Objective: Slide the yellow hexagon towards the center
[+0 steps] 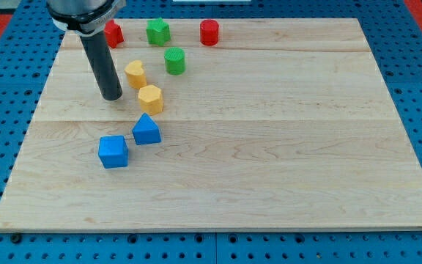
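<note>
tip: you've got my tip (112, 96) down on the tabletop (269, 147) in the view's upper left, just to the left of the two yellow blocks. It's not touching either one, there's a sliver of bare wood between.
gripper: there isn't one on this rig, so nothing released or clenched to report. It's just the dark rod, and it's holding nothing.
yellow hexagon (151, 98): your task block. It sits right of my tip and a touch lower, well left of the board's center and a bit above the middle line.
other yellow block (135, 74): just above and slightly left of the hexagon, close to it but I can't tell if they touch. Shape looks rounded on one side, can't pin it down.
blue blocks: one with a peaked top (146, 130) sits just below the hexagon, apart from it. A blue cube (113, 152) is lower left of that one, near but not touching.
green blocks: a green cylinder (174, 61) is up and to the right of the yellow pair. Another green block (158, 31), kinda blocky with angled faces, sits near the top edge.
red blocks: a red cylinder (209, 32) is near the top edge, right of the greens. Another red block (113, 34) is half hidden behind the rod, shape unclear.
rest of the board: everything's bunched in the left half.
</note>
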Tool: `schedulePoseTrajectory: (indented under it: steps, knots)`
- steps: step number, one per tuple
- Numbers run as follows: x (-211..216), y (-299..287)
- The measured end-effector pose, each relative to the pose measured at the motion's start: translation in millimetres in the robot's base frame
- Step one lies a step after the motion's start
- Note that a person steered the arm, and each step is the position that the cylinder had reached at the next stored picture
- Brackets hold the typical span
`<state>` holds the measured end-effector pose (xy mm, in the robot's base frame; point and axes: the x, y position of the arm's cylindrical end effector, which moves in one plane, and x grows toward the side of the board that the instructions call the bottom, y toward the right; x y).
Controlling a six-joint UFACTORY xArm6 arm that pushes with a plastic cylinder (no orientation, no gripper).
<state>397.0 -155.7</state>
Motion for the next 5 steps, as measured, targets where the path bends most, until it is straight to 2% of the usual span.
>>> schedulePoseTrajectory:
  steps: [1, 2, 3, 5]
  knots:
    - [6.2, 49.8]
    - [15.1, 17.7]
    - [39.7, 49.5]
    - [19.1, 83.1]
